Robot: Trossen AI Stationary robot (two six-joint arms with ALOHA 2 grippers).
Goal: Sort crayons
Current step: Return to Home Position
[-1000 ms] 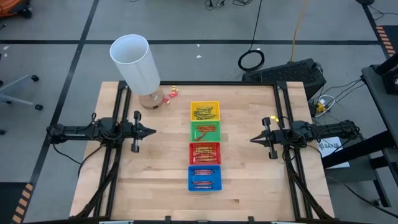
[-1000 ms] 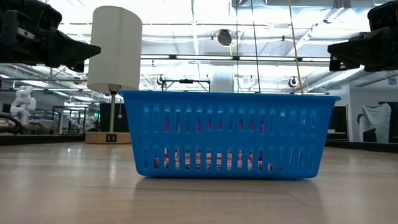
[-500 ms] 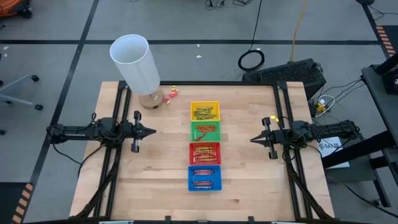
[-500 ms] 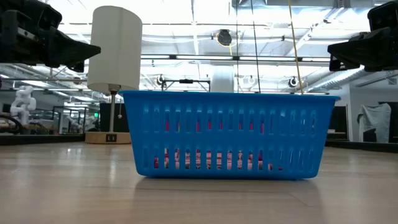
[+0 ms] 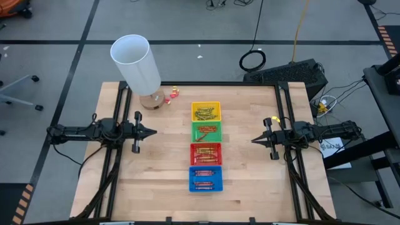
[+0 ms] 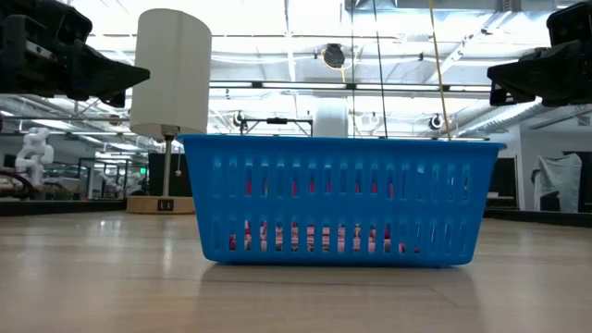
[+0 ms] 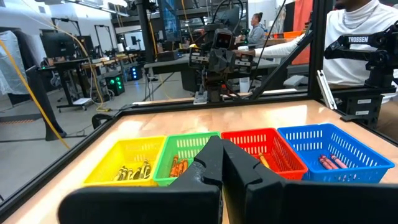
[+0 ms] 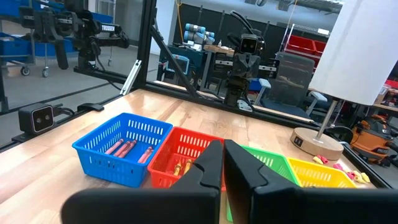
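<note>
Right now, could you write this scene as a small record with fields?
Surface: light wooden table
Trays: yellow plastic tray, green plastic tray, red plastic tray, blue plastic tray, one straight row mid-table
Contents: thin short crayons in every tray
Left arm: at table's left side, jaws shut, empty
Right arm: at right side, jaws shut, empty
Other: tall white cylinder on round wooden base, by far left corner
</note>
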